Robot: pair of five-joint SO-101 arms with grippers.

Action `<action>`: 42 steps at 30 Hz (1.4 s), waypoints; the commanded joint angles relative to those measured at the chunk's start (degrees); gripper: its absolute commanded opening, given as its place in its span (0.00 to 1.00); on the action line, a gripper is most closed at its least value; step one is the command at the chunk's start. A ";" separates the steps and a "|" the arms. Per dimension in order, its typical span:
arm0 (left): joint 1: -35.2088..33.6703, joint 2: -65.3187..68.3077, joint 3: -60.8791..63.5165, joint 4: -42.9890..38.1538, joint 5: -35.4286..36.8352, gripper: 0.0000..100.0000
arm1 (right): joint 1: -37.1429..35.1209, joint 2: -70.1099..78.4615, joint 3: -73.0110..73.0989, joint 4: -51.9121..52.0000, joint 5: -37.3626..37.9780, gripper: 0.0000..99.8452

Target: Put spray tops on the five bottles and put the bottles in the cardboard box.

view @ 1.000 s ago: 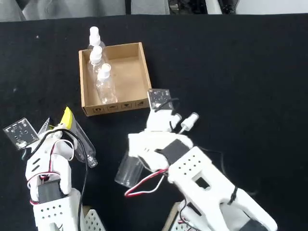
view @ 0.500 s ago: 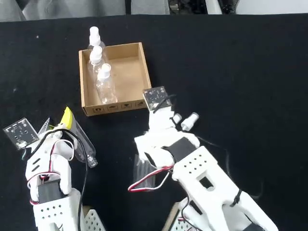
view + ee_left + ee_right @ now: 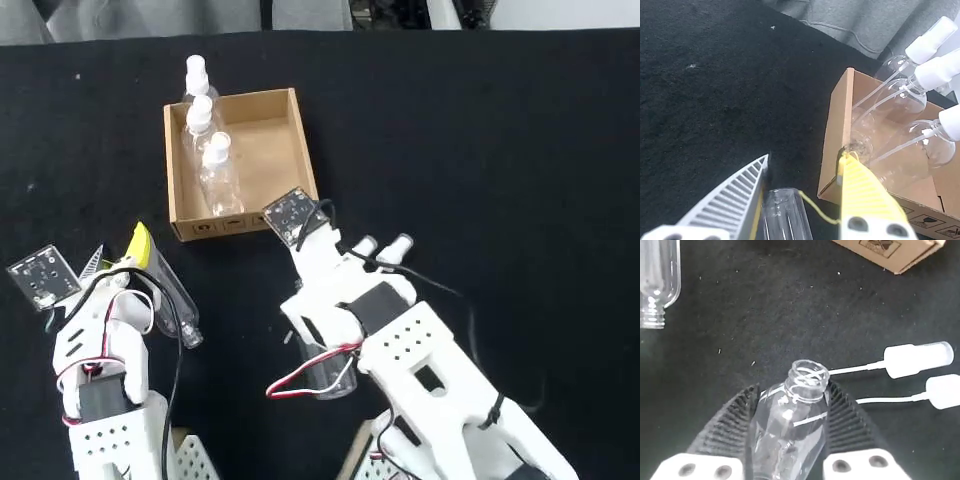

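Right tool [image 3: 807,390] clamps an uncapped bottle [image 3: 785,440], cardboard box [image 3: 301,150] at its one o'clock; can't tell if the left tool [image 3: 804,159] grips.

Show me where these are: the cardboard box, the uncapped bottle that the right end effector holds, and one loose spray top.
cardboard box [image 3: 240,222], high view, front wall.
uncapped bottle [image 3: 802,389], right wrist view, threaded neck.
loose spray top [image 3: 917,359], right wrist view, white head.
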 commanded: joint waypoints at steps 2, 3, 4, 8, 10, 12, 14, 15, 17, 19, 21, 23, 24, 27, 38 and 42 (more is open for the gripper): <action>-0.57 -0.44 1.36 0.00 -0.44 0.21 | 1.23 -2.24 -4.18 0.44 1.23 0.05; -0.57 -0.44 1.36 0.00 -0.44 0.21 | 1.23 -2.24 -3.91 0.70 1.23 0.07; -0.57 -0.44 1.36 0.00 -0.44 0.21 | 1.23 -2.24 -3.74 1.05 1.23 0.10; -0.48 -0.44 1.36 0.00 -0.44 0.21 | 1.23 -2.24 -3.82 2.02 4.84 0.12; -0.48 -0.44 1.36 0.00 -0.44 0.21 | 1.23 -2.24 -4.00 2.29 7.38 0.10; -0.48 -0.44 1.36 0.00 -0.44 0.21 | 1.23 -2.15 -3.74 2.11 8.79 0.10; -0.48 -0.44 1.36 0.00 -0.44 0.21 | 1.23 -2.15 -3.74 2.02 9.67 0.11; -0.48 -0.44 1.36 0.00 -0.44 0.21 | 1.23 -2.15 -3.74 2.02 10.29 0.12; -0.48 -0.44 1.36 0.00 -0.44 0.21 | 1.14 -2.15 -3.65 2.02 11.25 0.15; -0.48 -0.44 1.36 0.00 -0.44 0.21 | 0.44 -2.07 -3.65 2.02 11.78 0.20; -0.40 -0.44 1.36 0.00 -0.44 0.21 | -0.53 -0.92 -3.65 1.93 11.43 0.24; -0.48 -0.44 1.36 0.00 -0.44 0.21 | -1.93 1.54 -4.00 1.85 11.43 0.28; -0.57 -0.44 1.36 0.00 -0.44 0.21 | -2.46 3.03 -4.18 1.85 11.43 0.29; -0.57 -0.44 1.36 0.00 -0.44 0.21 | -3.43 8.04 -5.93 1.58 11.34 0.32; -0.40 -0.44 1.36 0.00 -0.44 0.21 | -3.16 10.24 -9.71 4.40 10.46 0.33; -0.40 -0.44 1.36 0.00 -0.44 0.21 | -3.16 8.66 -10.68 8.00 7.12 0.34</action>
